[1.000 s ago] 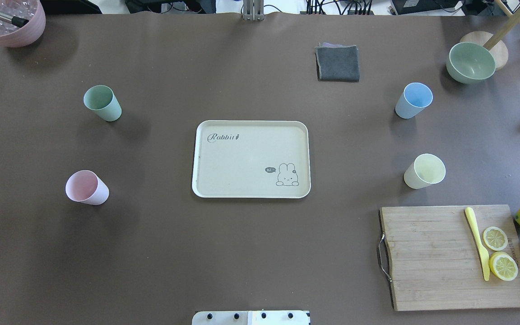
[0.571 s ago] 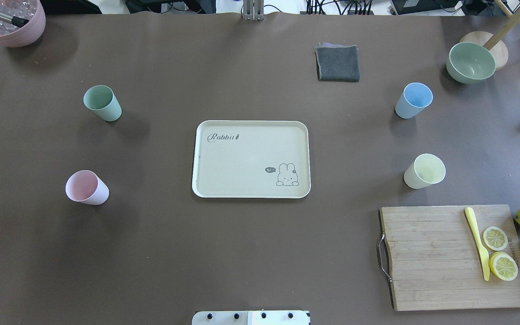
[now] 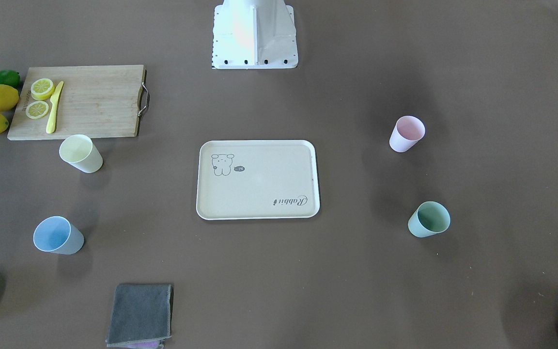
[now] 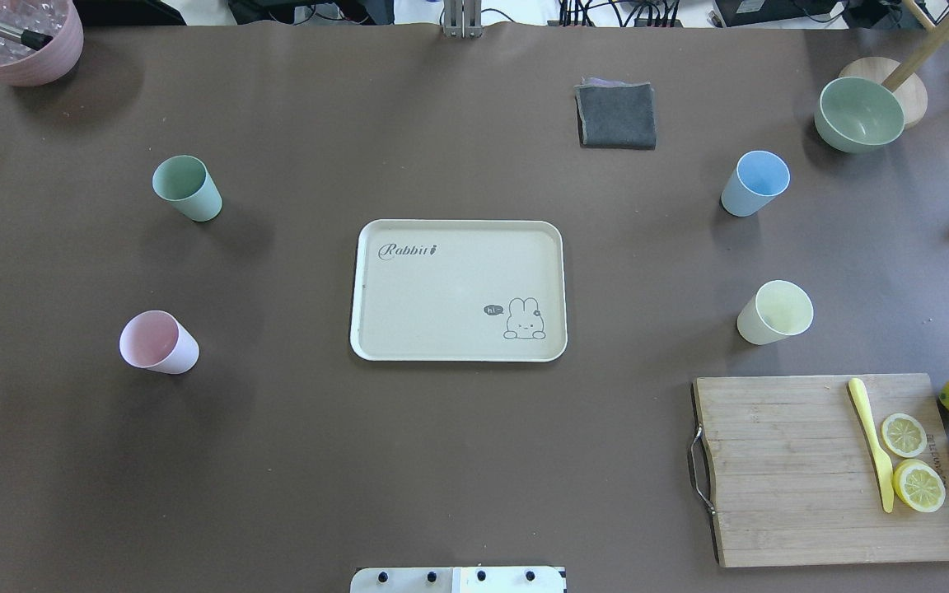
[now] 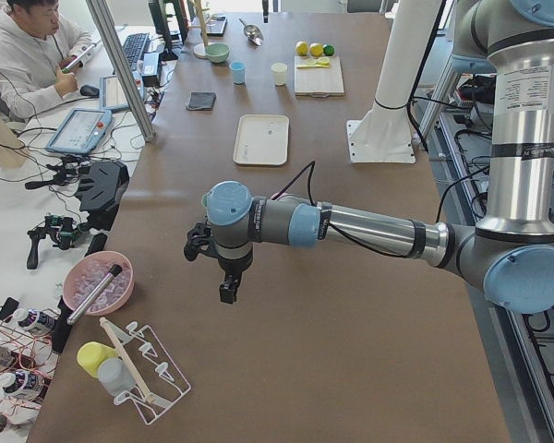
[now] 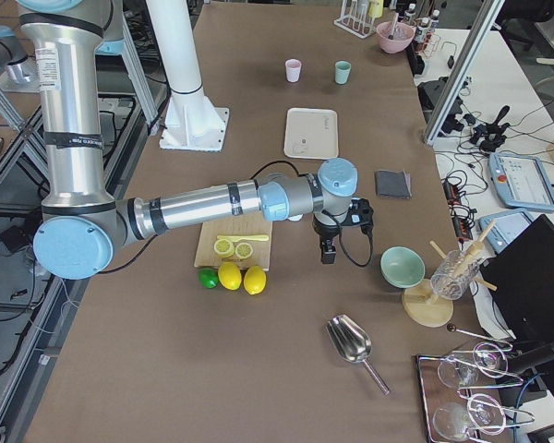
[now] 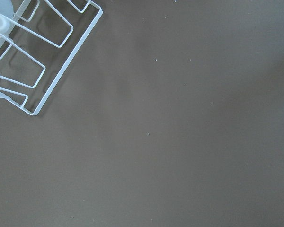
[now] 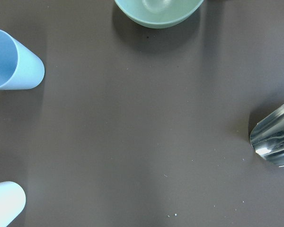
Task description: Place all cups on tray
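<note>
Desk (image 4: 474, 461): brown, tray (image 4: 441, 284) centred.
Left end effector (image 5: 227, 288): on level outstretched arm, pointing down; grip can't tell.
Right end effector (image 6: 327, 253): same pose; grip open.

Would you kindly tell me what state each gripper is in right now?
Left gripper: cannot be told, since it shows only in a side view.
Right gripper: open.

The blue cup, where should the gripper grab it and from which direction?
Take the blue cup by its rim, coming straight down from above and pinching the wall, one side inside the mouth. It stands upright, its wide mouth open upward, with nothing touching it.
</note>
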You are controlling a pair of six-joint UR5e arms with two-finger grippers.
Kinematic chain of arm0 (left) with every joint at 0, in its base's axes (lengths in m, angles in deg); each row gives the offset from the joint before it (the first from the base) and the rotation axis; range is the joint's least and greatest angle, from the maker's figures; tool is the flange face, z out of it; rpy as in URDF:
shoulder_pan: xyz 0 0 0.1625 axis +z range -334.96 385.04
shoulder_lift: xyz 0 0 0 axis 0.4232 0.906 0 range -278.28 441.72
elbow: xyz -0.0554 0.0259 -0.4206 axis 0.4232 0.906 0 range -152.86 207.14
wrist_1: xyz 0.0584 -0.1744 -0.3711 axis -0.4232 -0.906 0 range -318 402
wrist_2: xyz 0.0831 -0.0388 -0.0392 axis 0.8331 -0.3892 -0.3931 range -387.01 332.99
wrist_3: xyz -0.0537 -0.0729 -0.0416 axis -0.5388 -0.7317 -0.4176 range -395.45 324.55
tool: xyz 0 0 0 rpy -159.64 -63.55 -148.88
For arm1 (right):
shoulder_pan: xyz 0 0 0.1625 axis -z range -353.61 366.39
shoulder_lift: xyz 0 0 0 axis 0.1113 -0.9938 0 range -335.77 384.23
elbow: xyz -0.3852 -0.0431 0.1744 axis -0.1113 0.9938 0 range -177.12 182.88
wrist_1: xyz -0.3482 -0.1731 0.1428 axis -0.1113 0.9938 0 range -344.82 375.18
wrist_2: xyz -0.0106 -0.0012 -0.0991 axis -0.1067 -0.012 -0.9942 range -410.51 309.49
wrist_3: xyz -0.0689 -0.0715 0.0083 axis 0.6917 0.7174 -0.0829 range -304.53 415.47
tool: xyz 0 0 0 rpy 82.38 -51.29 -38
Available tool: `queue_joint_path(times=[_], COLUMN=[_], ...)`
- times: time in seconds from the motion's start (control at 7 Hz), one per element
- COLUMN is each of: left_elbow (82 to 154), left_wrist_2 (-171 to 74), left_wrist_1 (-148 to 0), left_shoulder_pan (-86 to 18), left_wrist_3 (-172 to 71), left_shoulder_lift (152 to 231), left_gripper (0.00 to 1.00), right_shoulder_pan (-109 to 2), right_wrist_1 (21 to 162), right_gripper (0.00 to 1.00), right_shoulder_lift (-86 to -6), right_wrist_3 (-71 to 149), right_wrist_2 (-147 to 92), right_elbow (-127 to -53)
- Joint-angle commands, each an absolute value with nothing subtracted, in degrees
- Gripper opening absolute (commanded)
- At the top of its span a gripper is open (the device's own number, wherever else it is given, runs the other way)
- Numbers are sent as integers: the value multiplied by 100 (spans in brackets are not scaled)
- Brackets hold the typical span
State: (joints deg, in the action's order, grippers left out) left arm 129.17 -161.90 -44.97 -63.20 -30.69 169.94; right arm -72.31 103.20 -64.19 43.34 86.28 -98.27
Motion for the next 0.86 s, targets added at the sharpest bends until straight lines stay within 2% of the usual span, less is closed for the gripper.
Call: queue_joint_path(times=[0.0, 0.29, 0.43, 0.71], left_elbow=[12962, 13102, 13189, 13234], left_wrist_2=[-16359, -16307, -16237, -15921], left_wrist_1=[-5059, -5843, -5967, -6030], left_shoulder_pan=[-5963, -5120, -4829, -4485], left_wrist_3=[-4502, -6069, -6511, -6866], left_shoulder_lift=[17040, 17049, 17066, 17206], left_gripper=[98, 98, 98, 98], right_shoulder_pan=[-6931, -6422, -5984, -5183], right_wrist_1=[9897, 9221, 8843, 8585], right_gripper=[100, 100, 100, 99], right_shoulder_lift=[-6410, -6585, -6656, -6621], right_wrist_3=[4264, 3801, 2893, 2165], right_wrist_2=[8678, 8915, 8785, 8111], right_elbow=[-9880, -10055, -10283, -10294])
